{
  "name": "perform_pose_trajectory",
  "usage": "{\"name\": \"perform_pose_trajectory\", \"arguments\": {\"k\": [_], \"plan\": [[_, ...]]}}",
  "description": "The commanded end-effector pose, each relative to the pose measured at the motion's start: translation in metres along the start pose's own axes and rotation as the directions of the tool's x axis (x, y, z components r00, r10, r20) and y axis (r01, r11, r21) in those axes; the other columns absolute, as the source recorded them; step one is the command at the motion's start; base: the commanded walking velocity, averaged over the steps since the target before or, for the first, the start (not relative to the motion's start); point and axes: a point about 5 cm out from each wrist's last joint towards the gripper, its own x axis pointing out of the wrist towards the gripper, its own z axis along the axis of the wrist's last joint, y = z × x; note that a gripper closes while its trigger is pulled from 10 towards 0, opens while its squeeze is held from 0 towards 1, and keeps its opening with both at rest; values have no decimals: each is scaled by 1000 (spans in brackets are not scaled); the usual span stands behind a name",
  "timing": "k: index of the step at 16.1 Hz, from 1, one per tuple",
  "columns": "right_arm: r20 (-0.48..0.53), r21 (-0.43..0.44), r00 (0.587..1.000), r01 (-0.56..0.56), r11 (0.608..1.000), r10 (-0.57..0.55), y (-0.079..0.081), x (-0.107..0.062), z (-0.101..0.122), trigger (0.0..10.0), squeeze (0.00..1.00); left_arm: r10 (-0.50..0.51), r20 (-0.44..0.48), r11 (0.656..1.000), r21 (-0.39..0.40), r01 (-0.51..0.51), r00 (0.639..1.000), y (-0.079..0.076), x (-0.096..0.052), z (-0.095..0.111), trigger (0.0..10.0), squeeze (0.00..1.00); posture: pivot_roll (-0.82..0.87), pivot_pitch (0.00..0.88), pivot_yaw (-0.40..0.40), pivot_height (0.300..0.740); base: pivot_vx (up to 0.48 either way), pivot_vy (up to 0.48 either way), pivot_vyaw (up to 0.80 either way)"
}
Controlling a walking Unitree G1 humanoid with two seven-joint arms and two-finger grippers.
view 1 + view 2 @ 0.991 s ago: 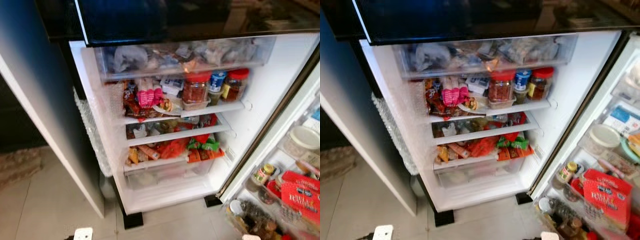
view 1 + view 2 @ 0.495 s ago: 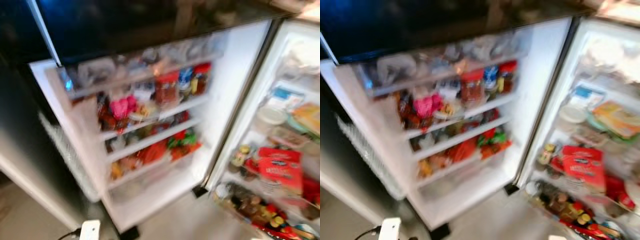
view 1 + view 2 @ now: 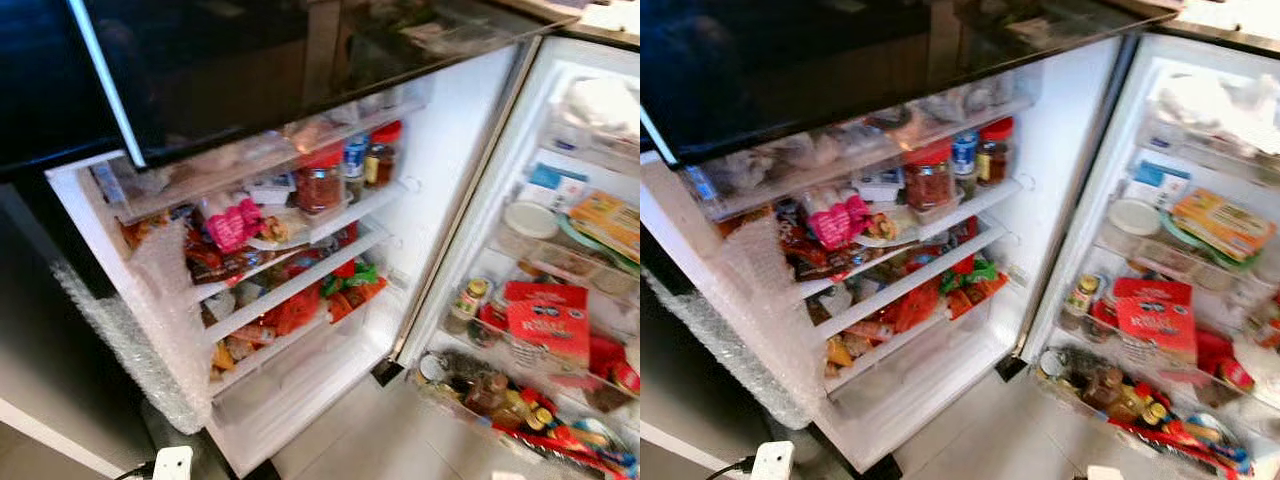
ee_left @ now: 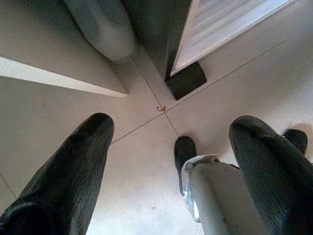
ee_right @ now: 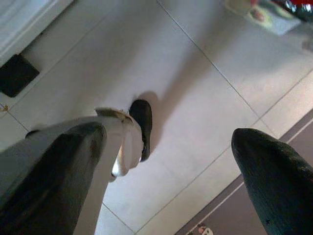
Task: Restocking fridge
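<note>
Overhanging dark door (image 3: 300,60) hiding fridge (image 3: 440,150) top

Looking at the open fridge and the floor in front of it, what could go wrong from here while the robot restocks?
1. The door shelves are packed tight with packets, so pushing another item in may knock something out onto the tiled floor.
2. A white piece and cable sit on the robot's own arm; a shelf might catch them.
3. Bottles and jars crowd the fridge's bottom bin, where a reaching claw could topple them. Both the left claw and right claw hang open over the floor.
</note>
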Motion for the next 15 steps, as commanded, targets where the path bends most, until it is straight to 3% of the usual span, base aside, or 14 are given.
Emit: {"name": "perform_pose_trajectory", "arguments": {"k": [1,10,15], "plan": [[2,3,1000,5,1000,-5,-3,-1,-1,10000,0,-3,-35,1000,16,3,999,0,-2,-10,10000,0,13,0,-13,740,0,0,0],[7,14,1000,17,1000,-17,-3,-1,-2,10000,0,-11,-41,1000,23,12,999,-1,-2,-11,10000,0,7,0,-4,740,0,0,0],[2,5,1000,18,1000,-18,-3,-1,-3,10000,0,-17,-40,1000,22,18,999,-1,-2,-12,10000,0,4,0,-1,740,-305,0,0]]}}
